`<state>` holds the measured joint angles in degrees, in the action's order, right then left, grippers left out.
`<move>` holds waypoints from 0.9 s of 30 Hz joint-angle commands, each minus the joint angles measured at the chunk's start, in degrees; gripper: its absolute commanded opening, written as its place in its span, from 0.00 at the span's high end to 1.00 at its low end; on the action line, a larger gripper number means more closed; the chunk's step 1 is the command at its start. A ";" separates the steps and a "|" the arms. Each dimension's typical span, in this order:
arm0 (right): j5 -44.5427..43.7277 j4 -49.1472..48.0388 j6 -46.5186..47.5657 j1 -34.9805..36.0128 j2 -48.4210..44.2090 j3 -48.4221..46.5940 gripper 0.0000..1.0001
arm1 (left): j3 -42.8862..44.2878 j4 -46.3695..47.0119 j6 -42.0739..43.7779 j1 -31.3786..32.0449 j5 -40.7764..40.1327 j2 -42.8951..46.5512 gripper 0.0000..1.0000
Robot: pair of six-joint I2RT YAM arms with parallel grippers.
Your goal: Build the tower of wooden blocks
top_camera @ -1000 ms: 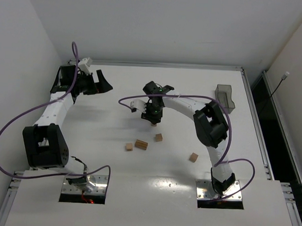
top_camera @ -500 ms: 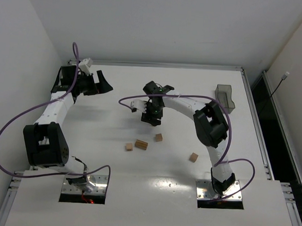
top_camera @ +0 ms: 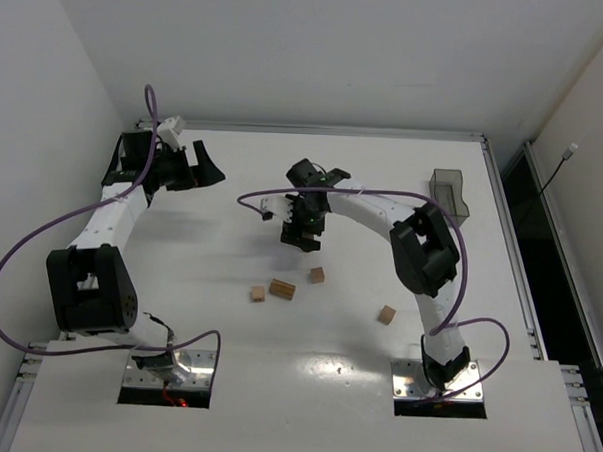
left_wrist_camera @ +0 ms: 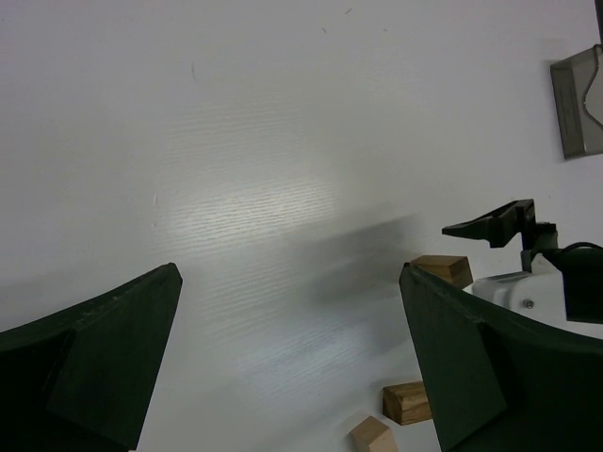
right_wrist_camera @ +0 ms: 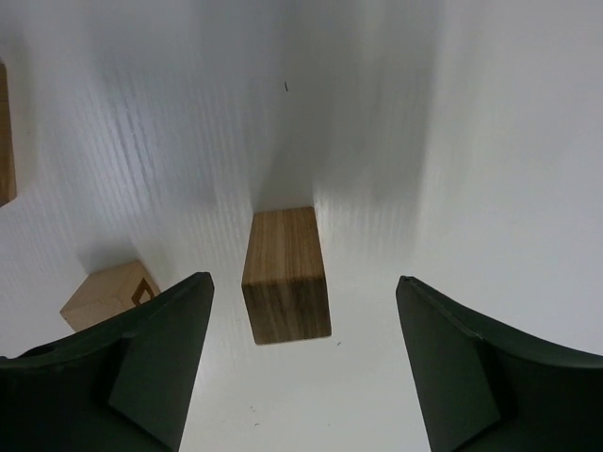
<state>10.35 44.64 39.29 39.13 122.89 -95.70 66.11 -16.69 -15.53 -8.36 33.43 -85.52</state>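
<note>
My right gripper is open over the middle of the table. In the right wrist view one light-brown wood block stands on the table between my open fingers, touching neither. A second block lies to its left. In the top view more loose blocks lie nearer: one, one, one and one. No stacked column shows. My left gripper is open and empty at the far left; its wrist view shows three of the blocks in the distance.
A dark grey translucent box stands at the far right of the table and also shows in the left wrist view. Purple cables loop along both arms. White walls close the table at the back and sides.
My right gripper's jaws have spread wider and it has shifted slightly over the block below it. The left arm has not moved.
</note>
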 commanded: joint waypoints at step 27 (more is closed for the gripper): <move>1.25 -5.96 -9.14 -23.22 -48.78 21.23 0.12 | 2.02 -33.57 51.37 20.72 -3.09 9.66 0.04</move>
<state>11.33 41.60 31.42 18.06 75.94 -79.53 68.14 -38.37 18.17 5.37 33.95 -80.71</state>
